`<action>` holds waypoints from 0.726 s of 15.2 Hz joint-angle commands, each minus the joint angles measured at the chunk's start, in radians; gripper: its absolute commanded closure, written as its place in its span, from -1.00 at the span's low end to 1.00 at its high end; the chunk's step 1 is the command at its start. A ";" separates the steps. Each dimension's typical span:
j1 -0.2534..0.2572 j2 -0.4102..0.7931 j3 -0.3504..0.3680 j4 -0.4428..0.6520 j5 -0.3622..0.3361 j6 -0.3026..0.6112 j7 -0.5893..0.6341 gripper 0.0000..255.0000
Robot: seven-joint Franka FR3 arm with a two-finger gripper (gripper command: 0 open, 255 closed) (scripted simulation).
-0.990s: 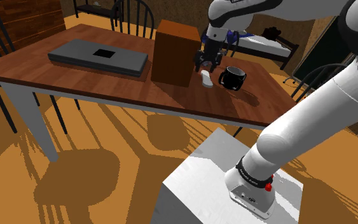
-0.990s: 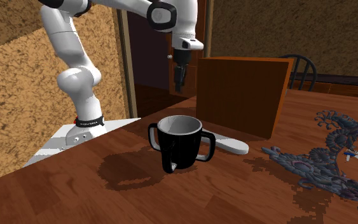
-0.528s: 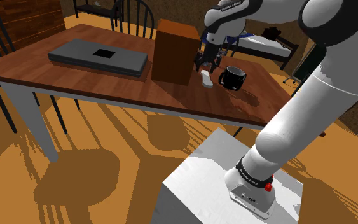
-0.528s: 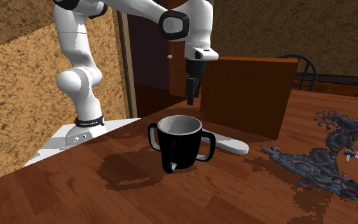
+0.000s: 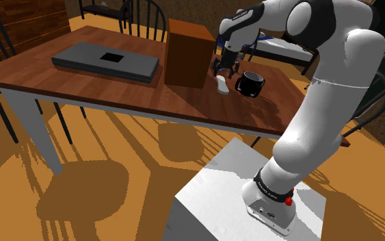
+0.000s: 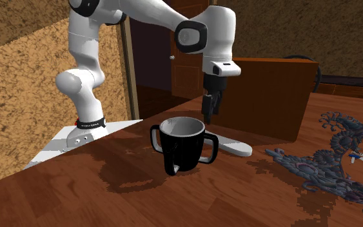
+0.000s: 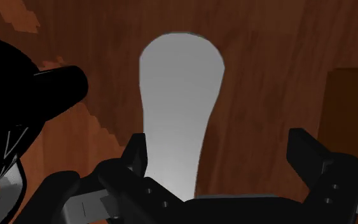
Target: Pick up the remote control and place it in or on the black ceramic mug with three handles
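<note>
Smooth white paddle-shaped remote (image 7: 180,108) on wood-grain table (image 5: 115,92), between spread black gripper (image 7: 219,147) fingers; glossy black mug (image 5: 252,83) at its three o'clock, shoulder view.

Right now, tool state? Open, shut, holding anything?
The tool: open, holding nothing. Its fingers stand apart over the white remote and do not clasp it.

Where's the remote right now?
The remote lies flat on the table, between the box and the mug in the shoulder view, right under the gripper.
</note>
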 commanded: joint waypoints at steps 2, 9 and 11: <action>-0.039 0.096 -0.015 0.094 0.034 0.005 -0.002 -1.00; -0.057 0.159 -0.012 0.101 0.060 0.062 -0.009 -1.00; -0.059 0.175 -0.009 0.088 0.067 0.089 -0.014 -1.00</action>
